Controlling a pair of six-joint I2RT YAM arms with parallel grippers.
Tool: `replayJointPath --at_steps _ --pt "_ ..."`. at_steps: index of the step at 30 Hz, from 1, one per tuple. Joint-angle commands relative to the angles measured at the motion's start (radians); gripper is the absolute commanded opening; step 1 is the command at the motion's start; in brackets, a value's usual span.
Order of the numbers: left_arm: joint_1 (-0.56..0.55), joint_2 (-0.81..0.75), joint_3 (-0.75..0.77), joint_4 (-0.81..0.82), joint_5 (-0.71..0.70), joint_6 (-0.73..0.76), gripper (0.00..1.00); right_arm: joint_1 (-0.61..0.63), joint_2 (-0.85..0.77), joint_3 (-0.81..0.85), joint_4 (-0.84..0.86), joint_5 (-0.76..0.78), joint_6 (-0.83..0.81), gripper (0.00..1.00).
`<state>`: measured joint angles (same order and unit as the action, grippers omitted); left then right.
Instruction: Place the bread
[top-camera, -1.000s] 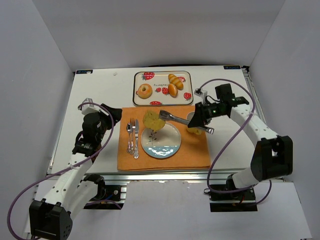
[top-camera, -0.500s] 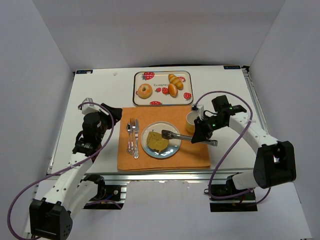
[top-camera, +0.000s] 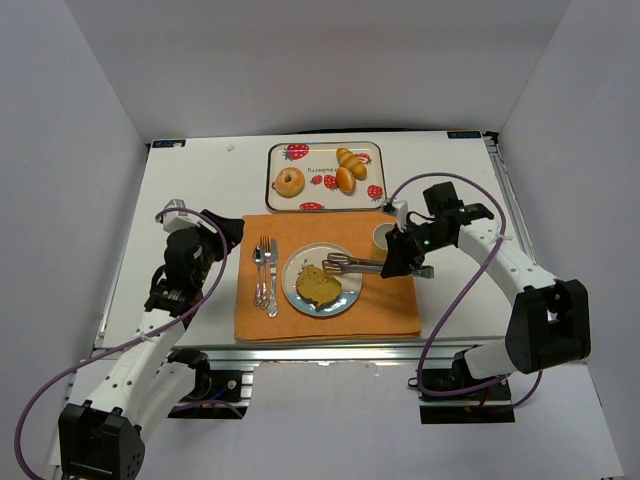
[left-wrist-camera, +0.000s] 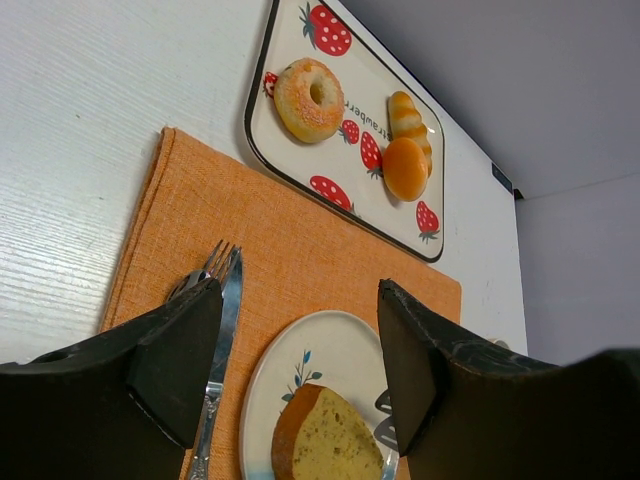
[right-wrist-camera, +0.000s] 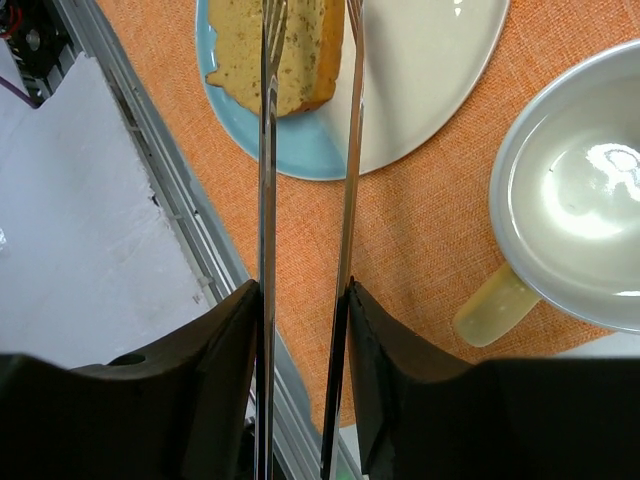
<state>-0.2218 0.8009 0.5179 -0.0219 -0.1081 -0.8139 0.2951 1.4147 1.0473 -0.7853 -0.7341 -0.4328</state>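
Note:
A slice of yellow bread (top-camera: 318, 287) with a brown crust lies on the white and blue plate (top-camera: 304, 259) on the orange placemat (top-camera: 380, 310). My right gripper (top-camera: 405, 262) holds metal tongs (top-camera: 358, 264). The tong arms stand apart, with their tips over the plate's right side, just right of the slice. In the right wrist view the tongs (right-wrist-camera: 265, 150) reach over the bread (right-wrist-camera: 290, 50) and plate (right-wrist-camera: 420, 70) from my right gripper (right-wrist-camera: 305, 295). My left gripper (top-camera: 215, 232) is open and empty at the mat's left edge. Its view (left-wrist-camera: 300, 290) shows the bread (left-wrist-camera: 325, 445) on the plate (left-wrist-camera: 330, 350).
A fork (top-camera: 259, 270) and knife (top-camera: 272, 275) lie left of the plate. A pale cup (top-camera: 385, 238) stands by the right gripper and also shows in the right wrist view (right-wrist-camera: 575, 200). A strawberry tray (top-camera: 327, 147) at the back holds a donut (top-camera: 290, 182) and rolls (top-camera: 348, 170).
The bread went from held in the tongs above the plate to lying on the plate. The tongs opened and moved down and toward the front. The left arm barely moved.

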Motion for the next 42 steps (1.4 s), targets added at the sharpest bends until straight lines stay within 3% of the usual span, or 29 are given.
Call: replayJointPath --at_steps 1,11,19,26,42 --pt "0.001 -0.025 -0.009 0.010 0.004 -0.005 0.73 0.003 -0.010 0.051 0.020 -0.011 0.000 0.44" --pt "0.002 -0.023 -0.006 0.011 0.002 -0.001 0.73 0.003 0.042 0.215 0.144 0.044 0.078 0.36" --pt "0.001 -0.020 -0.002 0.010 0.001 0.002 0.73 0.001 0.262 0.477 0.238 0.375 0.242 0.27" --pt "0.002 -0.023 -0.002 0.005 -0.005 0.001 0.73 0.001 0.427 0.675 0.215 0.476 0.276 0.29" --pt "0.002 0.026 0.004 0.050 0.005 0.002 0.73 0.001 0.492 0.691 0.242 0.469 0.295 0.41"
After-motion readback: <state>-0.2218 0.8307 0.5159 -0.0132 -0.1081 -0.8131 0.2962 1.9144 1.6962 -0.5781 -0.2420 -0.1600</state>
